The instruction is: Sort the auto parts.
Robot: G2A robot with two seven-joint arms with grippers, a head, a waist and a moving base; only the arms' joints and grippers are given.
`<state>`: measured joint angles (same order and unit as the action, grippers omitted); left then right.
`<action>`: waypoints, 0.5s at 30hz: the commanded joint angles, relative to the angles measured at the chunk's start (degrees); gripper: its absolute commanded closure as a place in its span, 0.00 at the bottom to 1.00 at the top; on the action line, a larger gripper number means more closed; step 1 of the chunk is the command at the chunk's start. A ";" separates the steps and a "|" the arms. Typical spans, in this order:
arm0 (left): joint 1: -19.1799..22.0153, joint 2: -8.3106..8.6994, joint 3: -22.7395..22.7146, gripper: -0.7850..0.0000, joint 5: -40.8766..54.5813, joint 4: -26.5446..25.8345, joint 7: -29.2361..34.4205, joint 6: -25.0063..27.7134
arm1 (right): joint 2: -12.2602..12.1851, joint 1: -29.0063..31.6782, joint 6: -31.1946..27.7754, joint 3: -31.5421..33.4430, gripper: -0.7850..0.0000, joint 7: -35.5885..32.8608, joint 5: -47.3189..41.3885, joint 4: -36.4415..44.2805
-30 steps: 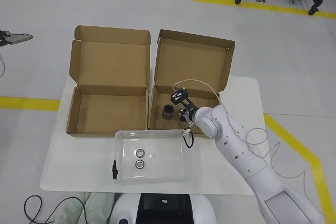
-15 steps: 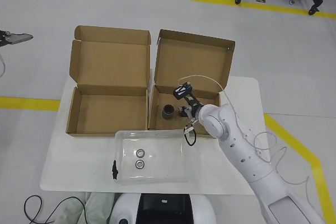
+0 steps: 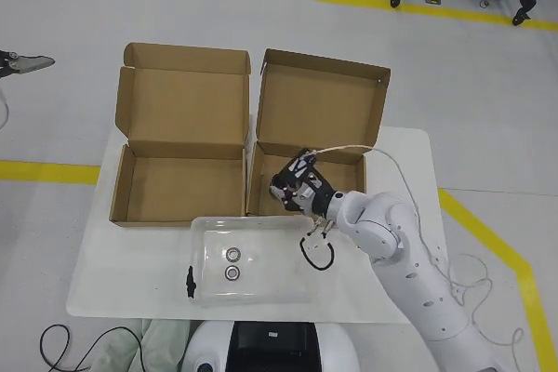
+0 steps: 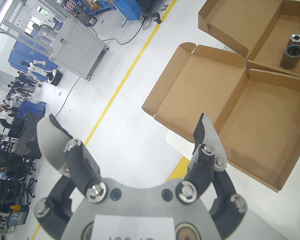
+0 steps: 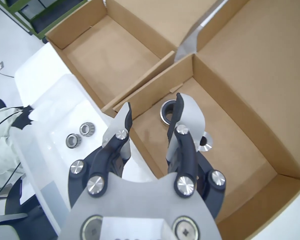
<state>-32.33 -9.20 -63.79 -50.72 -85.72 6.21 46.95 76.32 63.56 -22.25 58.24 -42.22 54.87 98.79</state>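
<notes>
Over the last second the right gripper [image 3: 284, 189] has swung left and nearer across the right box [image 3: 337, 173]. In the top view it now covers the dark sleeve [image 5: 168, 113], which stood in plain sight beside it before. The arm's cable [image 3: 314, 255] has dropped into a loop over the right end of the clear tray [image 3: 260, 223].

The right gripper [image 5: 153, 102] holds nothing and its fingers are spread. It hangs over the near left corner of the right box [image 5: 235, 126]. One fingertip is above the box's near wall and the other crosses in front of the sleeve. Whether the tips dip below the rim is hard to judge from here.

The dark sleeve [image 4: 292, 57] stands upright on the box floor, bore up. A silver bushing [image 5: 205, 143], partly hidden by a finger, stands just to its right. In the left wrist view the silver bushing [image 4: 296, 38] and the sleeve are close together but apart.

The left box [image 3: 177, 186] sits touching the right box, both with lids open toward the far side. Nearer on the table [image 3: 381, 279], one bearing [image 3: 232, 252] and a second bearing [image 3: 232, 272] lie side by side in the tray's left half. A small black clip [image 3: 191, 279] sits at the tray's left wall.

The left gripper [image 3: 28, 63] hangs well off the table at far left, its fingers [image 4: 202, 128] wide apart and bare.
</notes>
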 commanded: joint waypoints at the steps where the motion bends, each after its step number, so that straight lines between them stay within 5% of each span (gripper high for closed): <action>1: 0.00 0.00 0.00 0.00 0.00 0.00 0.00 0.00 | -0.04 0.88 -1.38 -0.93 0.56 0.03 -0.91 1.28; 13: 0.00 0.00 0.00 0.00 0.00 0.00 0.00 0.00 | 0.30 2.59 -4.50 -8.49 0.57 0.94 -0.29 2.26; 15: 0.00 0.00 0.00 0.00 0.00 0.00 0.00 0.00 | 0.41 2.29 -4.44 -9.07 0.44 1.50 -0.38 1.40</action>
<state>-32.33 -9.20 -63.79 -50.72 -85.72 6.21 46.95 76.69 65.96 -26.74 49.32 -40.91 54.55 100.50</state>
